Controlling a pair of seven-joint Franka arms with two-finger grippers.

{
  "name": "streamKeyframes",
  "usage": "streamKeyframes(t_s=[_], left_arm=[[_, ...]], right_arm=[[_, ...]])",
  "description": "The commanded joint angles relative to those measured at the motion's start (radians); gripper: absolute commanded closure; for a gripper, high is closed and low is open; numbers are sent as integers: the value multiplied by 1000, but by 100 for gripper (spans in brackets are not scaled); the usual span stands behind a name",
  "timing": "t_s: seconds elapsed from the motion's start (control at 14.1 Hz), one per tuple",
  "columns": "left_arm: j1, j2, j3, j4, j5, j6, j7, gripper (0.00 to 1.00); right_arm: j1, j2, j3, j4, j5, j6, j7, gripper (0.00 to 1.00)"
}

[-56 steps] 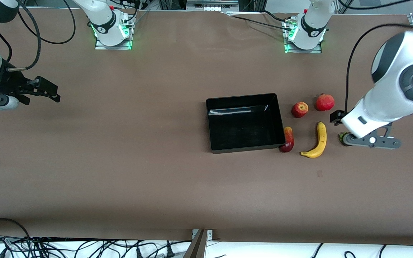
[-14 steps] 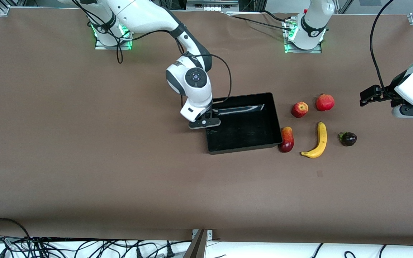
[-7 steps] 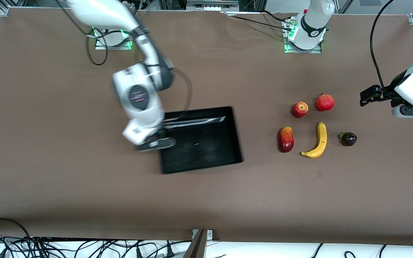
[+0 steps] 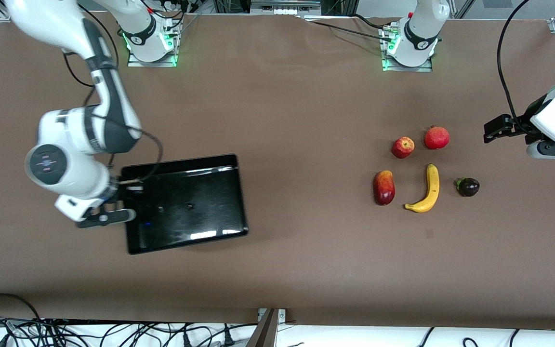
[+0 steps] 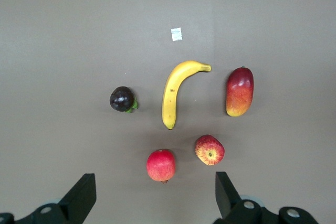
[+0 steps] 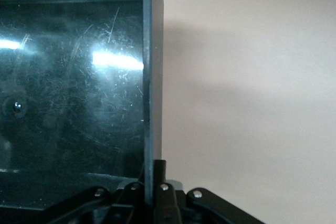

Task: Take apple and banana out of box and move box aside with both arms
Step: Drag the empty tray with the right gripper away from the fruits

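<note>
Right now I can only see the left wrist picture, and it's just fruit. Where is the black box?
Observer: The box is toward the right arm's end of the table, well apart from the banana.
Operator: Is somebody holding it?
Observer: Yes. The right tool is shut on the box's wall, at the end away from the fruit.
Operator: Is any fruit inside yet?
Observer: No, no fruit lies in it. The apple is out on the table near the banana.
</note>
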Motion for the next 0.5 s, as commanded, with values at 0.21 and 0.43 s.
streamKeyframes(t_s=[0.21, 0.43], left_arm=[[4, -8, 5, 19, -22, -46, 16, 0], [4, -8, 5, 20, -22, -48, 16, 0]], right_arm=[[-238, -78, 10, -185, 127, 65, -302, 100], [-286, -98, 5, -287, 127, 164, -335, 100]])
